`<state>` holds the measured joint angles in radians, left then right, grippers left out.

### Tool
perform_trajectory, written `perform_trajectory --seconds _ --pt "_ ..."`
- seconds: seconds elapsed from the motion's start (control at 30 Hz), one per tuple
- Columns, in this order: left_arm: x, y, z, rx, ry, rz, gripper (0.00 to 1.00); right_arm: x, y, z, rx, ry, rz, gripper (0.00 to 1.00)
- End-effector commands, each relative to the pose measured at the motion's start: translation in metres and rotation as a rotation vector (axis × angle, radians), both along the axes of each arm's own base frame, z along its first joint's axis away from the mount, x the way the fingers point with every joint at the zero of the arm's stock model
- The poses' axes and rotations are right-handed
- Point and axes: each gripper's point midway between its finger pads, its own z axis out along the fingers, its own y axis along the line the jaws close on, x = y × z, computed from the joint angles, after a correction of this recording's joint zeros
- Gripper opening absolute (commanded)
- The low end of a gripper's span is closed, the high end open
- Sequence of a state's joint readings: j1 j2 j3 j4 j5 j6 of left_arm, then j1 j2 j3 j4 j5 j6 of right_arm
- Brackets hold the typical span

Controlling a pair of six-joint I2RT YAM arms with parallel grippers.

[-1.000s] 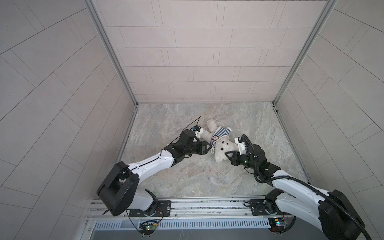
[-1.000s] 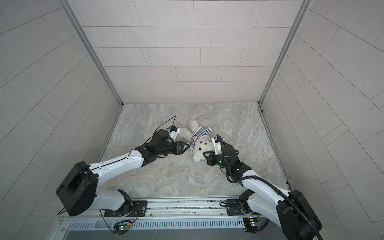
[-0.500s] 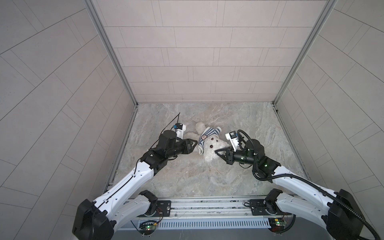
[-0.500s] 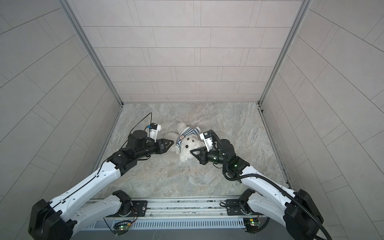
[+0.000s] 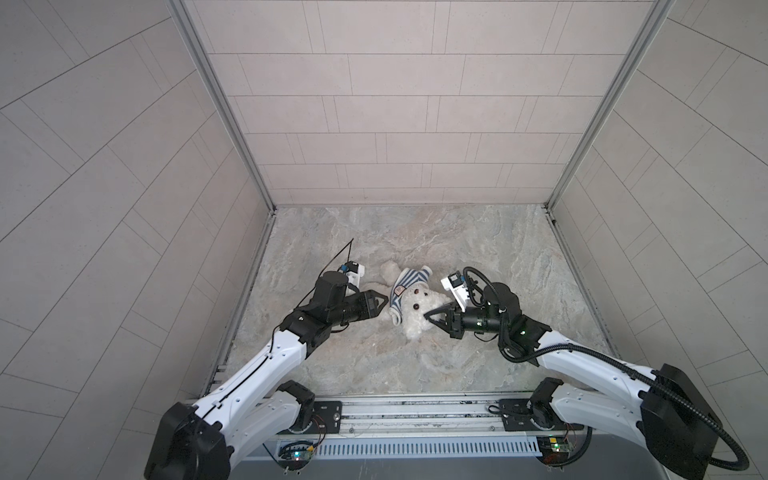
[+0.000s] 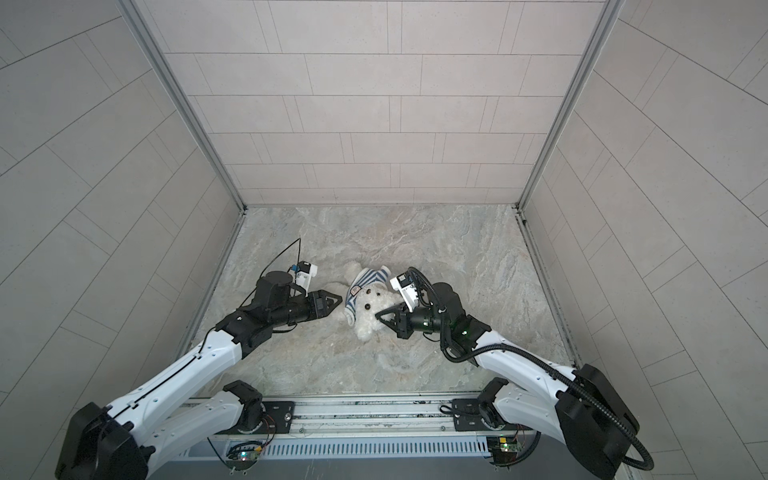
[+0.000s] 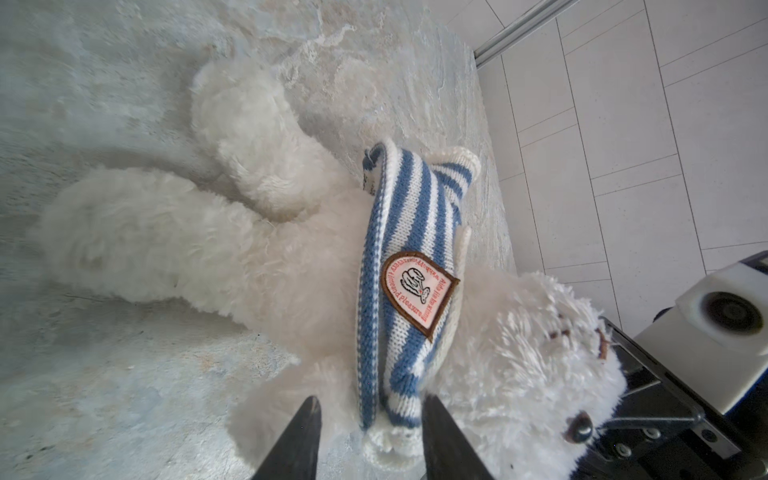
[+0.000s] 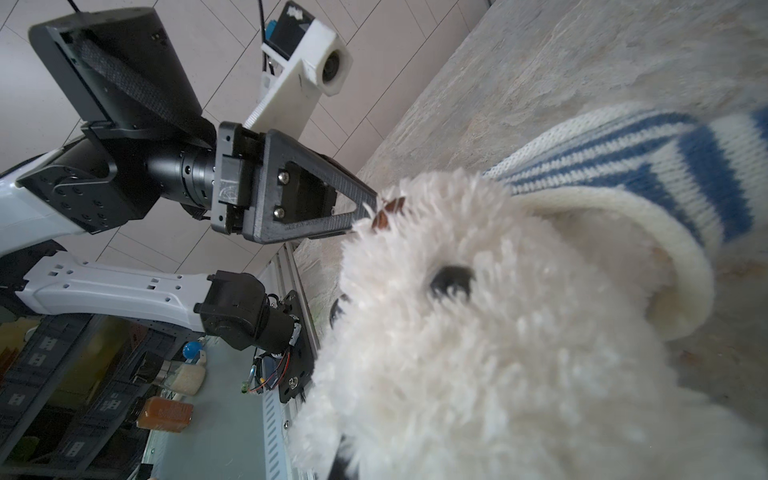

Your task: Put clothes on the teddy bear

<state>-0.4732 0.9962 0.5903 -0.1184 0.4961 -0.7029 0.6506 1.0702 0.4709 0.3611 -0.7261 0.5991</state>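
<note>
- Nearest the arm bases, my right gripper (image 5: 430,325) (image 6: 379,314) sits against the head of the fluffy white plush teddy bear (image 5: 417,309) (image 6: 370,309) (image 8: 457,332). Its fingers are closed, with the tips sunk in the fur and pinching it.
- Just beside the bear, on the left arm's side, my left gripper (image 5: 383,306) (image 6: 337,305) (image 7: 370,399) has its dark fingers (image 7: 299,440) parted. They straddle the hem of the small blue-and-white striped knitted shirt (image 5: 405,286) (image 6: 361,284) (image 7: 411,208) (image 8: 623,158) without clamping it.
- The bear lies face-up on the grey marbled tabletop (image 5: 415,241), head towards the bases and legs pointing away.
- The shirt is bunched round the bear's neck and upper chest, its brown-edged badge (image 7: 417,289) showing. The belly and legs are bare.
- Well beyond the bear stands the pale tiled back wall (image 5: 395,104).
</note>
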Motion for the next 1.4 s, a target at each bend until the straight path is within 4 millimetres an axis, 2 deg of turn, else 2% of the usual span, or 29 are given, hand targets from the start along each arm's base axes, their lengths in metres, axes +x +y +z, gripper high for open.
perform_trajectory --seconds 0.0,0.13,0.27,0.7,0.87,1.0,1.07,1.37 --pt "0.004 -0.008 0.003 -0.038 -0.023 -0.033 0.43 -0.002 0.007 0.024 0.06 -0.115 0.045 0.0" --pt "0.007 -0.009 -0.006 -0.011 -0.015 -0.038 0.4 -0.004 0.009 0.021 0.055 -0.115 0.06 0.0" --pt "0.008 -0.006 -0.017 0.026 -0.014 -0.039 0.31 -0.009 0.01 0.017 0.049 -0.105 0.09 0.0" --pt "0.01 -0.015 -0.031 0.01 0.013 -0.084 0.28 -0.008 0.011 0.016 0.057 -0.108 0.089 0.0" --pt "0.009 -0.016 -0.033 0.004 0.018 -0.09 0.15 -0.004 0.009 0.016 0.049 -0.115 0.063 0.0" --pt "0.006 -0.009 -0.03 0.024 0.002 -0.068 0.04 -0.001 0.005 0.019 0.045 -0.13 0.03 0.0" --pt "0.003 -0.006 -0.028 0.035 -0.003 -0.063 0.0 0.001 0.002 0.018 0.037 -0.131 0.012 0.0" --pt "-0.019 0.01 -0.018 0.079 -0.028 -0.073 0.0 0.028 -0.037 0.021 -0.005 -0.131 -0.241 0.0"
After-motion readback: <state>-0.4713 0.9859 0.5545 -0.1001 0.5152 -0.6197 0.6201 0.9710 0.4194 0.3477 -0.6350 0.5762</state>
